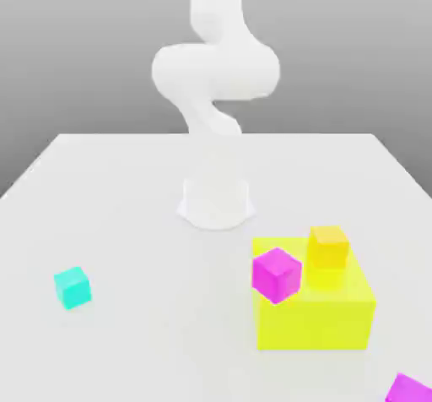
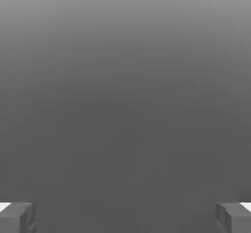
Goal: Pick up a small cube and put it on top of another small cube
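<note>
Wide apart and gripping nothing, the two dark grey fingers of the tool [image 2: 125,218] stand in the hand view, with plain grey between them. In the exterior view, the smooth white robot arm [image 1: 216,71] rises from the upper middle of the frame to its top edge, its round base on the pale, flat table [image 1: 152,265].

Five coloured things lie on that table or above it. A small turquoise cube [image 1: 73,288] sits at the exterior view's left, in the lower half of the frame, well apart from the rest and turned at an angle. Right of centre, in the lower half, is a large, bright yellow block [image 1: 312,324] with a flat top. A small orange-yellow cube [image 1: 327,248] appears at the block's top, toward the exterior view's right. A small magenta cube [image 1: 277,275] overlaps the block's upper left part in the frame, one corner pointing down; whether it touches the block I cannot tell. At the lower right corner of the frame, a purple-magenta piece [image 1: 410,390] is cut off by the edge, so its full shape is unclear.
</note>
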{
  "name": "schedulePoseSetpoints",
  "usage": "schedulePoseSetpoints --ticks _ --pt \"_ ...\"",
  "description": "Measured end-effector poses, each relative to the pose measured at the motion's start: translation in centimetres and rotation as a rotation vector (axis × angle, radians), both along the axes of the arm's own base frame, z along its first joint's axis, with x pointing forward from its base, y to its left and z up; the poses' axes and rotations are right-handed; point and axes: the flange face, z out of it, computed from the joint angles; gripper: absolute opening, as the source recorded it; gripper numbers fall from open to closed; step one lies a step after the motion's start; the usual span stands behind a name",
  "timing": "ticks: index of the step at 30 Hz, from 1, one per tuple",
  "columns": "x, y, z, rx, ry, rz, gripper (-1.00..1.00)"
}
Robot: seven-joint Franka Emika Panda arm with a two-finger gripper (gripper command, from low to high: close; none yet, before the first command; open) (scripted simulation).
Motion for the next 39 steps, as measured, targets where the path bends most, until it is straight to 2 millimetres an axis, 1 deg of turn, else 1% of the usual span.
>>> schedulePoseSetpoints --ticks 2,4,6,9,11,14,17,18,20,21,23,27,28,33,34,36,39 --pt "2.3 -2.9 -4.8 0.018 0.073 -0.081 0.0" --pt "3.8 -5.8 -9.5 0.038 0.14 -0.157 0.0" --pt "4.4 -8.7 -14.2 0.062 0.204 -0.232 0.0" --pt "4.2 -12.9 -21.2 0.103 0.298 -0.342 0.0" --pt "3.2 -15.4 -25.8 0.134 0.359 -0.416 0.0" --pt "0.6 -18.7 -32.5 0.188 0.449 -0.526 0.0" --pt "-3.0 -21.1 -38.9 0.249 0.536 -0.635 0.0" --pt "-4.8 -22.2 -40.9 0.276 0.563 -0.686 0.0" --pt "-7.7 -22.7 -44.7 0.32 0.619 -0.751 0.0" --pt "-8.6 -22.8 -46.2 0.333 0.636 -0.77 0.0" --pt "-9.1 -22.8 -48.5 0.342 0.65 -0.781 0.0" --pt "-9.3 -22.7 -52.4 0.343 0.654 -0.785 0.0" --pt "-9.4 -22.7 -53.2 0.344 0.655 -0.785 -1.0" --pt "-9.4 -22.7 -53.2 0.343 0.655 -0.785 -1.0" --pt "-9.4 -22.6 -53.5 0.344 0.655 -0.785 -1.0" --pt "-9.3 -22.7 -52.6 0.344 0.655 -0.785 -1.0" --pt "-9.3 -22.7 -49.9 0.344 0.654 -0.784 -1.0"
